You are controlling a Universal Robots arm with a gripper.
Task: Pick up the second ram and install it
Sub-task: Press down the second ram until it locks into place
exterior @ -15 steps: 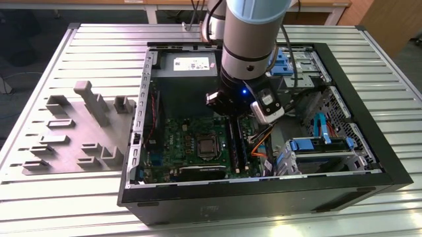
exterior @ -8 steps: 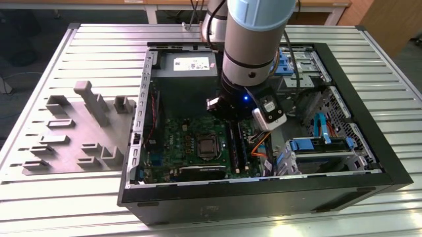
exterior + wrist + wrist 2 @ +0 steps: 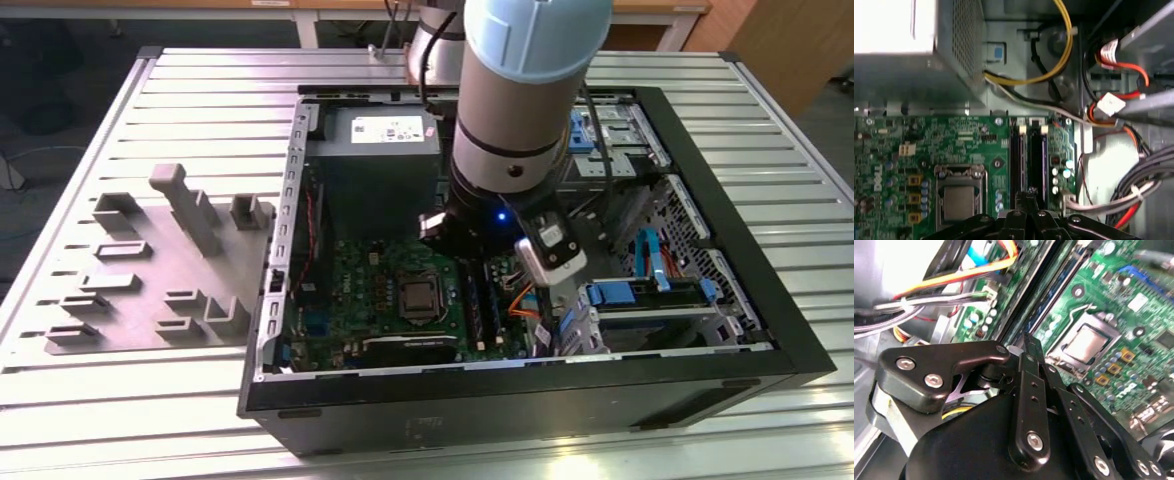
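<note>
**End effector down over the memory slots**

Black linkage of my end effector (image 3: 1026, 347) crowds the second wrist view, its fingers drawn together to a narrow tip just above the motherboard (image 3: 1114, 315). From the first wrist view that tip (image 3: 1026, 192) sits at the near end of the two parallel memory slots, beside the processor socket (image 3: 959, 192). I read the second ram (image 3: 1044, 160) as the stick already lying in the slot nearer the cables, though I can't tell whether it is fully seated. Whether the tip touches it, I can't tell. On the exterior view, my arm (image 3: 521, 90) reaches into the open computer case (image 3: 534, 400) on the slatted desk (image 3: 107, 400); the grey fixture plate (image 3: 147, 270) lies at that view's left.
</note>
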